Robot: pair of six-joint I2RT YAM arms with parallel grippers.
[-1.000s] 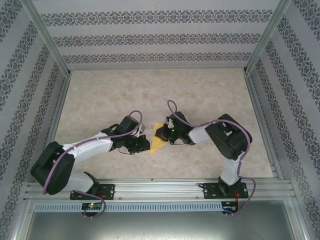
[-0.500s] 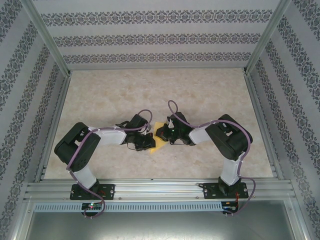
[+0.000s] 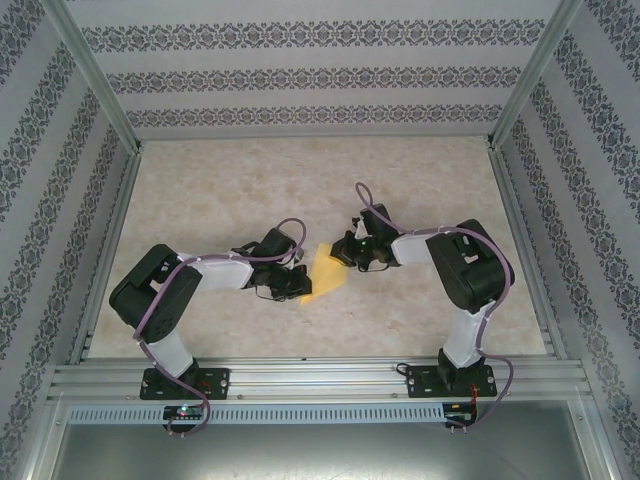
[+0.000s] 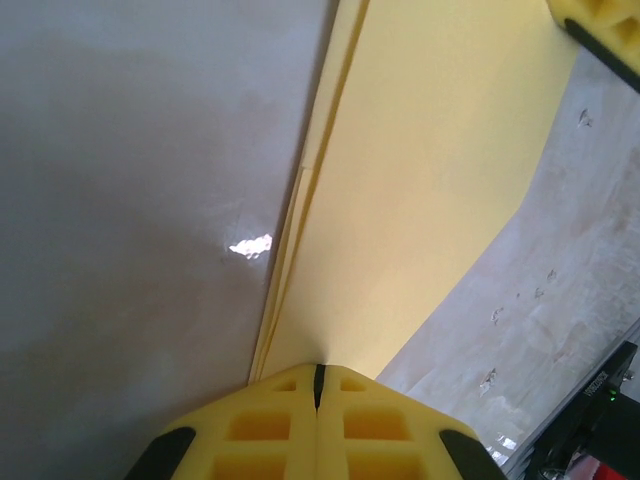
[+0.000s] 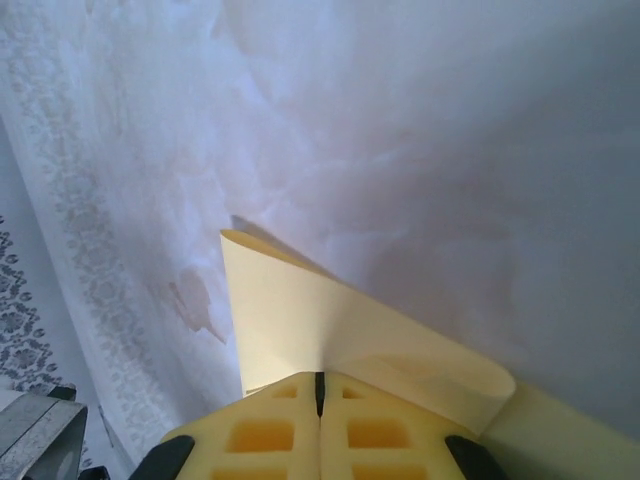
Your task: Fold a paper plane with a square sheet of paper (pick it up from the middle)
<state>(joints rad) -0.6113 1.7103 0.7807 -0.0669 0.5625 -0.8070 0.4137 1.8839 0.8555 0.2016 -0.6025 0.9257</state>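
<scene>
At the near edge of the table (image 3: 200, 190), an aluminium rail (image 3: 320, 375) carries the two arm bases. From there both arms reach inward and meet near the table's middle. Between them is the sheet (image 3: 323, 273), yellow-orange and partly folded. It forms a rough triangle, its point toward the rail and its broad side toward the far wall. The left gripper (image 3: 297, 288) is at the sheet's near-left corner and the right gripper (image 3: 346, 260) at its far-right edge.

The overhead camera gives the layout but is too distant to show the grips. The left wrist camera shows the left gripper (image 4: 317, 368) with its yellow fingers (image 4: 260, 430) pressed together and the sheet (image 4: 430, 180) pinched between them. The paper runs away from the tips, with stacked layers along its left edge, low over the table (image 4: 130, 200). A finger of the right gripper (image 4: 600, 20) cuts into the top right corner.

The right wrist camera shows the right gripper (image 5: 320, 375) likewise clamped on the sheet (image 5: 290, 310). Here the paper curls over in a soft, uncreased loop at the right and ends in a sharp corner farther out. Beyond it are the marbled table (image 5: 450, 150) and, at left, the patterned wall (image 5: 20, 280). Whether the sheet touches the table cannot be told.
</scene>
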